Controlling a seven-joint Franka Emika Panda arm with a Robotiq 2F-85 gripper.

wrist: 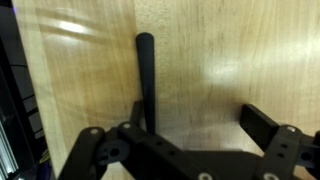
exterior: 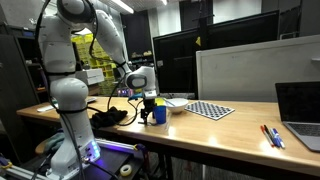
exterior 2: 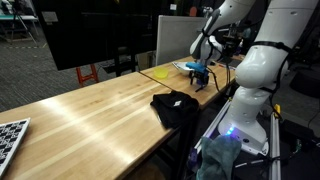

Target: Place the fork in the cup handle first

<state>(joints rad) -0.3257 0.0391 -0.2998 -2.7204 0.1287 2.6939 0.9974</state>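
Over the wooden table (exterior: 200, 125) the Panda arm (exterior: 70, 95) hangs low, with the blue cup (exterior: 158, 114) just beside its gripper (wrist: 195, 130). The jaws stand wide, holding nothing. The dark fork (wrist: 146, 70) lies flat on the wood, nearer one finger. Centre over it, descend squarely, and grip so the handle end stays free for the cup.

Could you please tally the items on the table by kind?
Pens: 4
Cup: 1
Bowls: 2
Fork: 1
Checkerboard: 1
Laptop: 1
Black cloth: 1
Total: 11
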